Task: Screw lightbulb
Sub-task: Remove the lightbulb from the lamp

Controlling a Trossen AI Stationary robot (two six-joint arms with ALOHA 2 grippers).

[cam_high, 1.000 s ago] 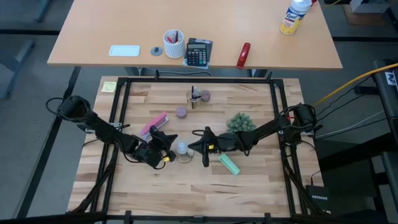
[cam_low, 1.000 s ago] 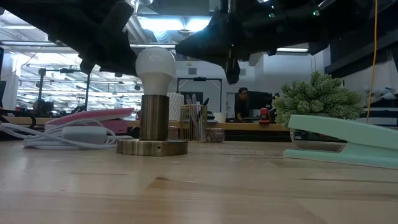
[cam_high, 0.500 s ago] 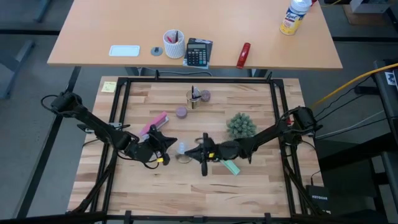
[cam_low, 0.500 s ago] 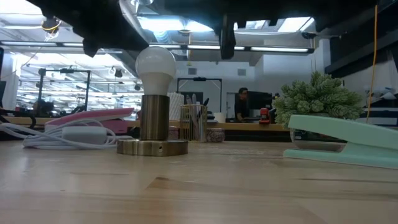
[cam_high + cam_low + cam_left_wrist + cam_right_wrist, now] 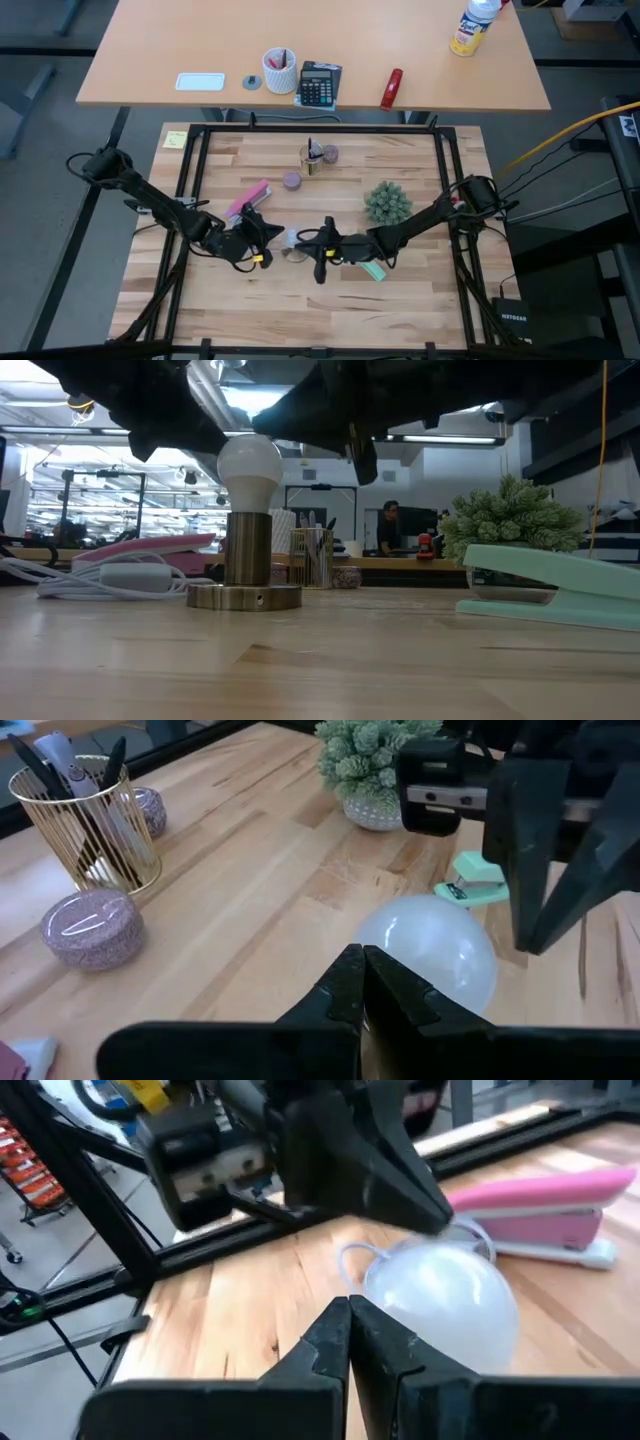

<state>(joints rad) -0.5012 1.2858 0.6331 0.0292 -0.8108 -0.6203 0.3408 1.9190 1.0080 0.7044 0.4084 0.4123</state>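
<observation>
The frosted-white lightbulb (image 5: pixel 250 464) stands upright in a brass socket (image 5: pixel 247 547) on a round base (image 5: pixel 244 597), mid-table in the high view (image 5: pixel 292 240). My left gripper (image 5: pixel 362 982) is shut, just left of the bulb (image 5: pixel 270 233), pointing at its upper part (image 5: pixel 430 955). My right gripper (image 5: pixel 348 1315) is shut and comes in from the right (image 5: pixel 308 243), its tips right by the bulb's dome (image 5: pixel 440 1300). In the low view both dark hands crowd the bulb's top. My left gripper's shut fingertips (image 5: pixel 345 990) stand in front of the bulb's rounded side; I cannot tell whether they touch it. My right gripper's shut fingertips (image 5: pixel 335 1325) stand right beside the bulb's dome, slanting slightly downward from the table's right; whether they touch it I cannot tell.
A mint-green stapler (image 5: pixel 372 268) lies under the right arm. A pink stapler (image 5: pixel 248 200) and a white cord (image 5: pixel 110 580) lie left of the socket. A potted plant (image 5: pixel 388 203), a gold pen holder (image 5: pixel 312 160) and purple tins (image 5: pixel 291 180) stand farther back.
My right gripper has slid toward the table's left, closing in on the bulb, still shut. My left gripper has risen a little and levelled out somewhat beside the bulb. The bulb and socket have stayed where they were.
</observation>
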